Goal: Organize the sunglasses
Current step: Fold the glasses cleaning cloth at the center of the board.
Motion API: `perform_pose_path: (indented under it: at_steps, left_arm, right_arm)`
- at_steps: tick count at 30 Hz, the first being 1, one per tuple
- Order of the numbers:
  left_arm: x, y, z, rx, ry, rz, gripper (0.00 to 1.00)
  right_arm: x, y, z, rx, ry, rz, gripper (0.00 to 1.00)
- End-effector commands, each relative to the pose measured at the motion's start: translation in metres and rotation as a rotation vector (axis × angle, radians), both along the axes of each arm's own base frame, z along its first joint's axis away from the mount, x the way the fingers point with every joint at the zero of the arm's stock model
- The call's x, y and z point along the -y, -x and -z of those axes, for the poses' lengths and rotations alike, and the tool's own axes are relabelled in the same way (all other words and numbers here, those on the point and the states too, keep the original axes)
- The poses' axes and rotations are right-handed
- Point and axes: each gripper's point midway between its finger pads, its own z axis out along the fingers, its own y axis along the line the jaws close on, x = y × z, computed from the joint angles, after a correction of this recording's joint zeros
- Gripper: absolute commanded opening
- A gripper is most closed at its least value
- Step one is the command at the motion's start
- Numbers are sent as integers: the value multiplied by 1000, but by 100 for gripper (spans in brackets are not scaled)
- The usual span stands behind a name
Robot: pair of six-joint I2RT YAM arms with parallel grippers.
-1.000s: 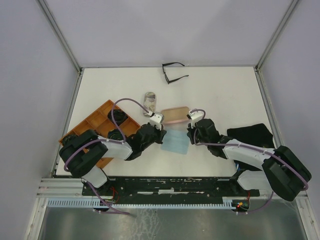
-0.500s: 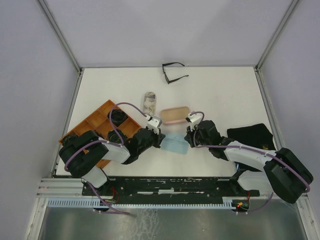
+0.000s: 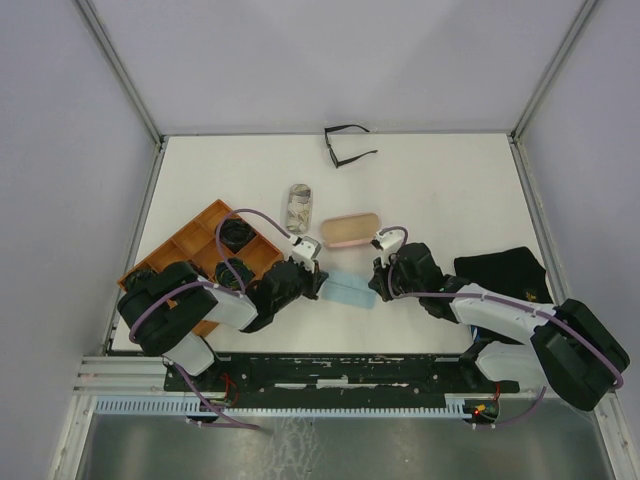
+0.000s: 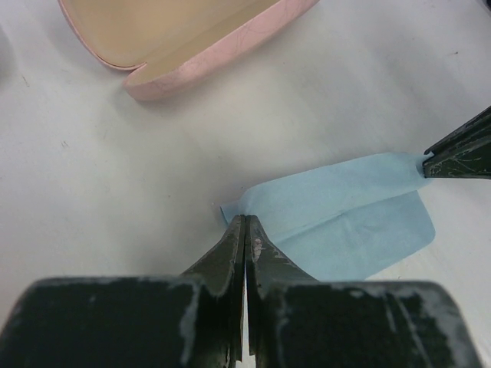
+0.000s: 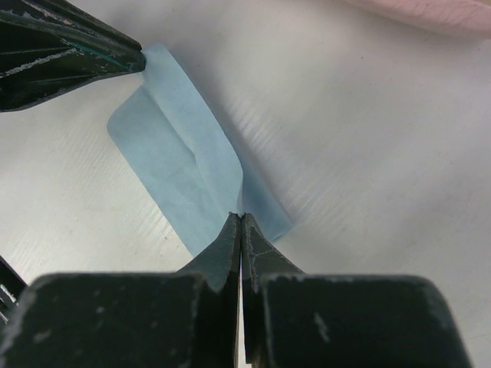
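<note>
A thin black-framed pair of sunglasses (image 3: 345,146) lies open at the far edge of the table. Dark sunglasses (image 3: 237,233) sit in a compartment of the orange tray (image 3: 196,233), with another dark pair (image 3: 231,271) in the compartment nearer me. My left gripper (image 3: 318,282) (image 4: 245,219) is shut on one corner of a light-blue cloth (image 3: 349,291) (image 4: 349,211). On the opposite corner of the cloth (image 5: 173,149) my right gripper (image 3: 375,286) (image 5: 241,216) is shut. The cloth lies folded over on itself between the two grippers.
An open pink case (image 3: 350,228) (image 4: 184,38) lies just beyond the cloth, and a patterned case (image 3: 299,205) lies left of it. A black fabric piece (image 3: 505,270) lies at the right, beside the right arm.
Both grippers have pulled back toward the near edge with the cloth pinched between them, away from the pink case. The cloth now looks narrower and folded.
</note>
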Motion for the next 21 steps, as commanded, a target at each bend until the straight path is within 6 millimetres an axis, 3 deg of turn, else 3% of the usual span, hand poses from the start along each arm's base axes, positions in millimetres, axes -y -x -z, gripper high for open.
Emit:
perform_pose_path:
  at_steps: [1,10,21]
  left_arm:
    - [6,-4,-20,65,61,20,3]
    - [5,5,-16,45,76,42,12]
    - [-6,14,-20,28,126,15,34]
  right_arm:
    - [-6,4,1,-26,-17,-8,0]
    - [-9,10,8,-60,3,-31,0]
    - [-12,18,10,-78,16,-52,6]
